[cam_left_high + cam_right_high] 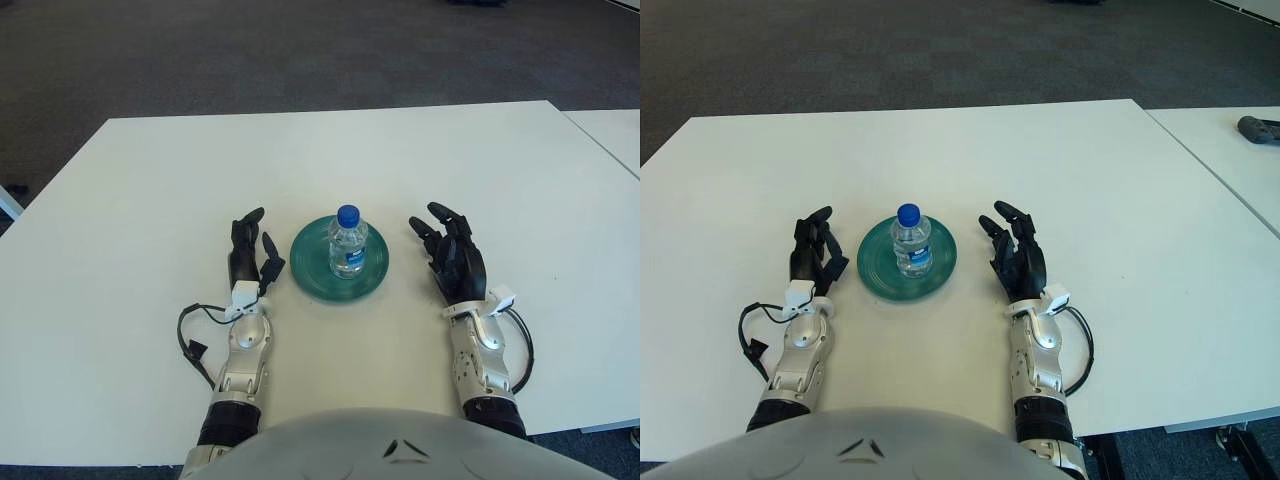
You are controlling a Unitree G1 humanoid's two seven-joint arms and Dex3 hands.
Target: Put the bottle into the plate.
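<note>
A small clear water bottle [347,243] with a blue cap stands upright in the middle of a round green plate [312,266] on the white table [130,190]. My left hand [251,249] shows just left of the plate, fingers spread and holding nothing, apart from the plate's rim. My right hand [450,252] shows to the right of the plate, also with relaxed fingers and nothing in it. Neither hand touches the bottle.
A second white table [1230,150] adjoins on the right, with a dark object [1258,128] on it. Dark carpet lies beyond the far edge. Cables loop beside both wrists.
</note>
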